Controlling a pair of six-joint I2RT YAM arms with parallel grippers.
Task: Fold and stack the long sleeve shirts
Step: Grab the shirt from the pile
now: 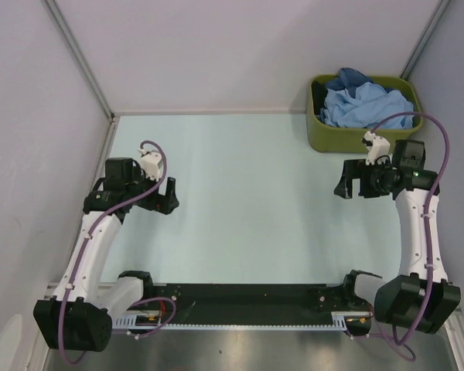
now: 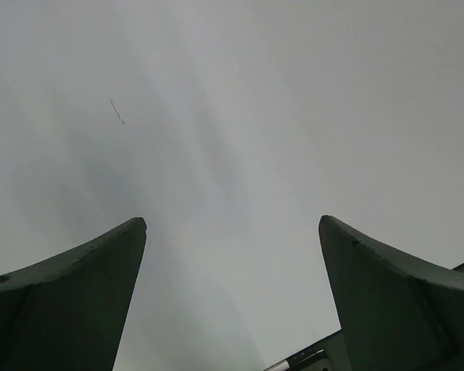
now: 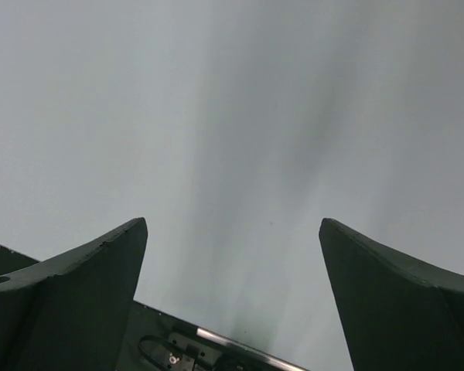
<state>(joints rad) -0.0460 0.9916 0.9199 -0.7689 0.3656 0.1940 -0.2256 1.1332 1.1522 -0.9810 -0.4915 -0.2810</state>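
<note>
Dark green fingers (image 2: 69,294) fill the bottom corners of both my wrist views, so starting there: my left gripper (image 2: 232,220) is spread wide, just pale table showing in the gap between the tips, plus a tiny dark scratch (image 2: 117,112) on the surface further out. Same deal on my right gripper (image 3: 232,220), tips wide apart over bare pale surface, with a bit of the black rail (image 3: 201,348) peeking in along the bottom edge. From the overhead camera both arms are bent up off the base rail at the near edge, left one hovering over the left part of the light green table (image 1: 247,193), right one over the right side, both grippers pointing inward toward the middle. Purple cables (image 1: 441,154) loop off each wrist. The shirts (image 1: 363,104) are all crumpled together in a heap inside the olive-green bin (image 1: 319,139) in the far right corner of the table, mostly light blue cloth on top with some darker blue poking out at the back. My right gripper hangs near the bin's front edge, not touching it; my left one is well apart from it. Grey walls (image 1: 216,54) box in the table.
</note>
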